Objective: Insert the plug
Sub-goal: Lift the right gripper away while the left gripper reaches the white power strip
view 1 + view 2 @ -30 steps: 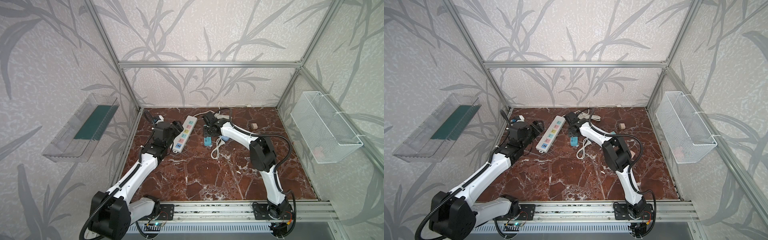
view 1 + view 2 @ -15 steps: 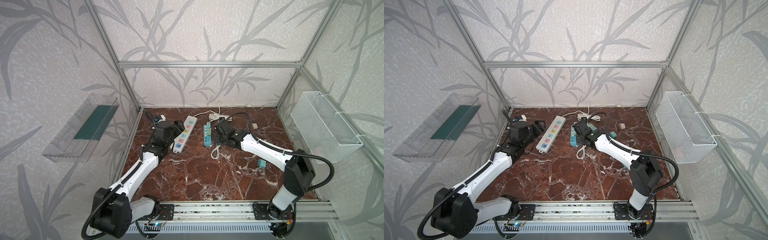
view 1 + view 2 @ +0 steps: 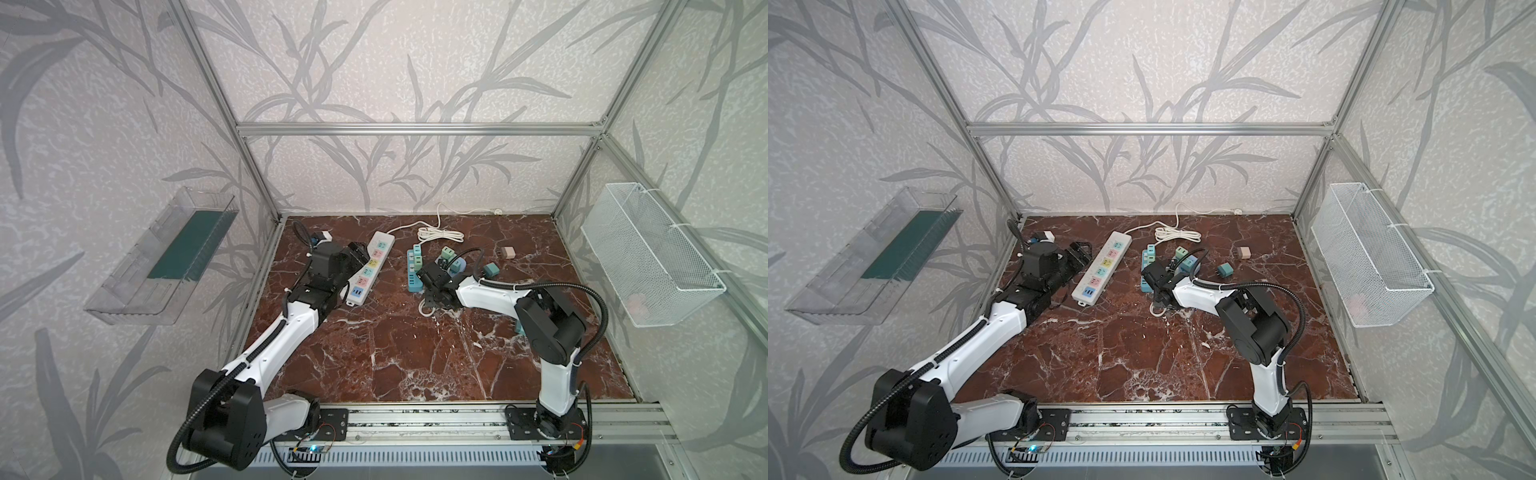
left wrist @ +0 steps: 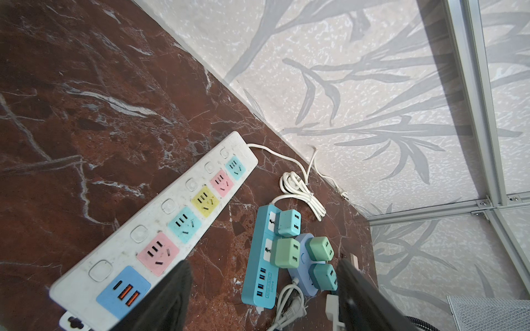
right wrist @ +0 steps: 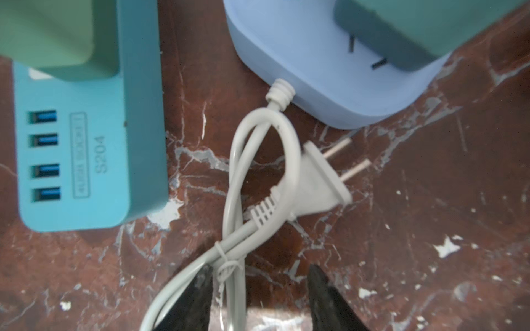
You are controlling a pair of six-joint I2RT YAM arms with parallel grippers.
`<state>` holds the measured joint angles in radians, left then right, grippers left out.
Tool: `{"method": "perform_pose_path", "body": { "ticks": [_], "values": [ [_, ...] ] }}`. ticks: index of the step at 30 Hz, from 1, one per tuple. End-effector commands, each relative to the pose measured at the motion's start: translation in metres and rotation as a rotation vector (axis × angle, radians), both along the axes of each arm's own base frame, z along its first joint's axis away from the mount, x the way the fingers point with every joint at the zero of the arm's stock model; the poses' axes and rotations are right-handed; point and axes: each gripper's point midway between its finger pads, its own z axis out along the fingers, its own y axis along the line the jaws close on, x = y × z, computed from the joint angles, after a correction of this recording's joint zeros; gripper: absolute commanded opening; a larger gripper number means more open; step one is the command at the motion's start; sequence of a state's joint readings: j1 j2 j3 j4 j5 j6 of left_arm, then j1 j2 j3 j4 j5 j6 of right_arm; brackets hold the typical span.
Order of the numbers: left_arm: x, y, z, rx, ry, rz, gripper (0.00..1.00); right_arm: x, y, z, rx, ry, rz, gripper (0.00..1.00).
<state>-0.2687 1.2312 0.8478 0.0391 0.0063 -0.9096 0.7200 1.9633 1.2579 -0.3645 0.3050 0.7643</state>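
Just below the middle of both top views, on the red marble table, the right gripper is tipped down over a tied white cord. Its jaws stand apart and grasp nothing. The bundled cord runs between them, close against one finger and clear of the other. The white two-pin plug lies flat on the marble at the end of that cord, in no socket. Its pins point toward the pale blue socket hub and stop just short of it. From above, the plug seems to be hidden under the wrist, so only a loop of the cord shows there.

A teal power strip lies just beside the hub, with two adapters plugged into it. Left of centre in the frame, the white power strip lies on a slant. The left gripper is beside its middle, released, with its jaws wide and nothing between them. A loose teal adapter and a beige one sit right of centre, apart from the strips.
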Motion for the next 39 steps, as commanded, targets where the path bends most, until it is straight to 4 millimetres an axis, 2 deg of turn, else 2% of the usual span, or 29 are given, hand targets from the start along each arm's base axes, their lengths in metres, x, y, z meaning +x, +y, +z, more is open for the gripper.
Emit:
{"method": "perform_pose_path", "body": {
  "ticks": [1,5,7,13,20,22,24,26,29,35,39],
  "values": [
    [0.001,0.003,-0.002,-0.007,-0.004,0.014,0.8,0.011,-0.001,0.0,0.025,-0.018,-0.036,0.4],
    [0.002,0.004,-0.003,-0.009,-0.001,0.016,0.8,0.019,-0.019,-0.009,0.018,0.002,-0.054,0.19],
    [0.002,0.005,-0.003,-0.011,-0.001,0.018,0.8,0.023,-0.029,-0.012,0.008,0.008,-0.05,0.15],
    [0.003,0.005,-0.005,-0.013,0.005,0.015,0.8,0.052,-0.058,-0.019,0.017,0.038,-0.063,0.13],
    [0.007,0.01,-0.011,0.022,0.013,0.023,0.8,0.087,-0.07,-0.014,0.019,0.047,-0.032,0.18],
    [0.009,0.014,-0.015,0.076,0.022,0.023,0.81,0.091,-0.068,-0.005,0.037,0.042,-0.011,0.23],
    [0.014,0.019,-0.023,0.163,0.052,0.015,0.83,0.09,-0.066,0.008,0.043,0.032,0.018,0.4],
    [0.02,0.021,-0.039,0.278,0.109,-0.024,0.88,0.085,-0.06,0.025,0.074,0.021,0.073,0.56],
    [0.029,0.019,-0.062,0.456,0.222,-0.139,0.98,0.071,-0.056,0.056,0.117,-0.003,0.131,0.71],
    [0.036,0.008,-0.109,0.655,0.443,-0.403,0.99,0.031,-0.069,0.105,0.136,-0.079,0.201,0.89],
    [0.033,0.0,-0.134,0.742,0.554,-0.571,0.99,0.006,-0.076,0.123,0.168,-0.133,0.231,0.95]
  ]
}}
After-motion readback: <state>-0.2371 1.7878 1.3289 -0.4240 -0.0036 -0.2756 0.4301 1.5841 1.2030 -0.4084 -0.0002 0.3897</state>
